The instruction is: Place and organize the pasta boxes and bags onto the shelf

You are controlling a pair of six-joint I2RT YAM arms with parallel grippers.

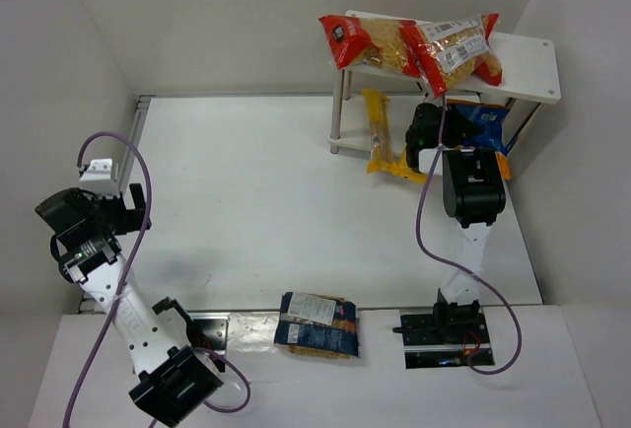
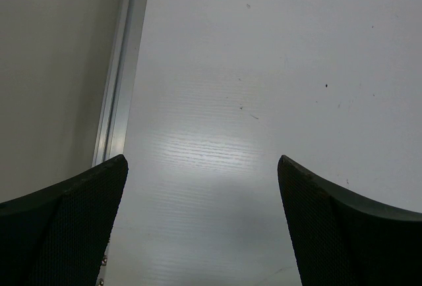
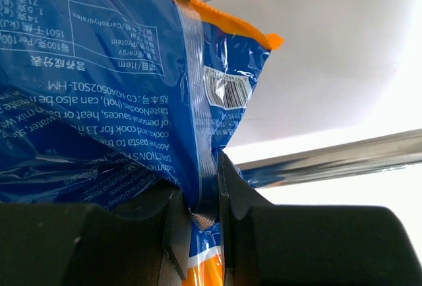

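The right gripper [image 3: 201, 197] is clamped on a seam of the blue pack [image 3: 99, 101] with the orange end, holding it in under the top board of the shelf [image 1: 527, 63]. Its print reads upside down: "Energy", "Protein", "Carbohydrates", the code "CO-M240502S01-HM", and a barcode. A red-and-clear pack [image 1: 370, 43] and a second red-and-clear pack [image 1: 455, 48] lie side by side on the top board. A yellow-orange pack [image 1: 378, 132] lies by the shelf's leg. The dark blue pack [image 1: 317, 322] sits at the near table edge between the arm bases. The left gripper [image 2: 202, 167] hangs spread wide over the white table [image 2: 264, 68].
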